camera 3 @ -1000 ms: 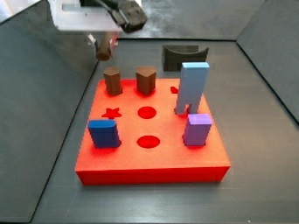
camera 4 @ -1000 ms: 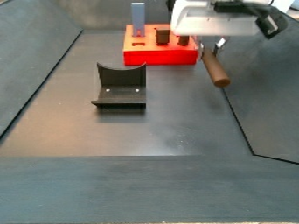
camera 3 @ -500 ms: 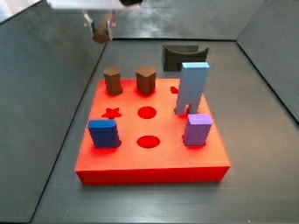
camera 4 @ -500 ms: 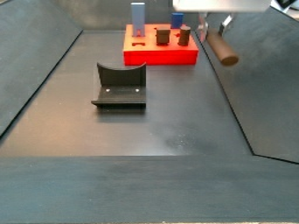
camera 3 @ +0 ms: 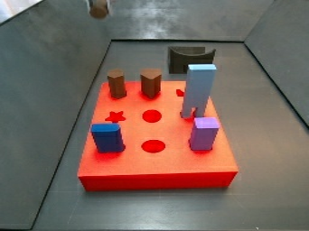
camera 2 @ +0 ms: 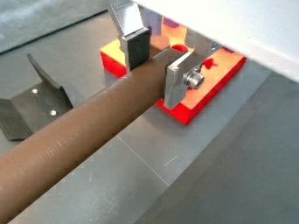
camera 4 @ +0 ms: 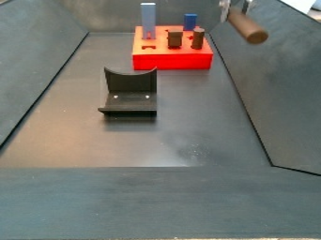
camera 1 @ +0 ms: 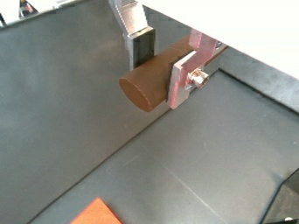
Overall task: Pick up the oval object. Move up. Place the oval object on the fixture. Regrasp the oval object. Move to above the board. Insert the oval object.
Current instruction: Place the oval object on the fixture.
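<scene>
Hand (camera 1: 163, 63) grips one oval object (camera 2: 82, 149) (high above the board (camera 3: 157, 149)).

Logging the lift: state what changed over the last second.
The tool rose, carrying the peg clamped between its fingers nearly out of both side views; nothing was let go. The board, its pegs and the fixture stayed put.
</scene>
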Controlling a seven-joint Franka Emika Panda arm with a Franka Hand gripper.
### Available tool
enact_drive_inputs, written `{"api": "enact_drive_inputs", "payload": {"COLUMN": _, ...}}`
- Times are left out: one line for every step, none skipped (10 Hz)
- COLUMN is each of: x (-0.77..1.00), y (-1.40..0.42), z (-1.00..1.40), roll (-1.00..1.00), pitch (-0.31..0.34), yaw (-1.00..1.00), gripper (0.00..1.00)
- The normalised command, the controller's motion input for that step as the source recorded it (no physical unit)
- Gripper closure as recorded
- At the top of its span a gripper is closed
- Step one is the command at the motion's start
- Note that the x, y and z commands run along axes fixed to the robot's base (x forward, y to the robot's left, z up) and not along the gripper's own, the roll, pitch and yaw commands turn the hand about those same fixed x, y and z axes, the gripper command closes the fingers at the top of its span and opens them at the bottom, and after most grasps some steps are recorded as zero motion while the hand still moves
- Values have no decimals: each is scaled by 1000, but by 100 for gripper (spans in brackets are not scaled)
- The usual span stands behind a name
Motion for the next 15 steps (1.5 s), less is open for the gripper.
{"api": "enact_drive_inputs", "payload": {"x": 1000, "y": 17, "z": 119, "roll": 30, "pitch": -34, "yaw": 145, "gripper": 100}}
{"api": "enact_drive_inputs", "payload": {"x": 1000, "y": 17, "z": 102, "roll": 30, "pitch": -27, "yaw": 143, "gripper": 100}}
{"api": "enact_drive_inputs", "payload": {"x": 1000, "y": 17, "z": 88, "roll": 32, "pitch": 7, "yaw": 109, "gripper": 100}}
{"api": "enact_drive_inputs", "payload": {"x": 1000, "y": 16, "z": 82, "roll": 33, "pitch": 24, "yaw": 82, "gripper": 100}}
{"api": "enact_drive_inputs", "payload": {"x": 1000, "y": 16, "z": 75, "roll": 36, "pitch": 44, "yaw": 62, "gripper": 100}}
{"api": "enact_drive_inputs", "payload": {"x": 1000, "y": 14, "z": 67, "roll": 38, "pitch": 66, "yaw": 49, "gripper": 100}}
{"api": "enact_drive_inputs", "payload": {"x": 1000, "y": 13, "z": 63, "roll": 40, "pitch": 79, "yaw": 44, "gripper": 100}}
{"api": "enact_drive_inputs", "payload": {"x": 1000, "y": 13, "z": 58, "roll": 42, "pitch": 95, "yaw": 41, "gripper": 100}}
{"api": "enact_drive_inputs", "payload": {"x": 1000, "y": 13, "z": 52, "roll": 44, "pitch": 110, "yaw": 37, "gripper": 100}}
{"api": "enact_drive_inputs", "payload": {"x": 1000, "y": 12, "z": 49, "roll": 46, "pitch": 125, "yaw": 34, "gripper": 100}}
{"api": "enact_drive_inputs", "payload": {"x": 1000, "y": 11, "z": 45, "roll": 48, "pitch": 134, "yaw": 31, "gripper": 100}}
{"api": "enact_drive_inputs", "payload": {"x": 1000, "y": 11, "z": 41, "roll": 50, "pitch": 143, "yaw": 29, "gripper": 100}}
{"api": "enact_drive_inputs", "payload": {"x": 1000, "y": 11, "z": 36, "roll": 51, "pitch": 146, "yaw": 27, "gripper": 100}}
{"api": "enact_drive_inputs", "payload": {"x": 1000, "y": 11, "z": 32, "roll": 52, "pitch": 146, "yaw": 26, "gripper": 100}}
{"api": "enact_drive_inputs", "payload": {"x": 1000, "y": 11, "z": 28, "roll": 54, "pitch": 144, "yaw": 24, "gripper": 100}}
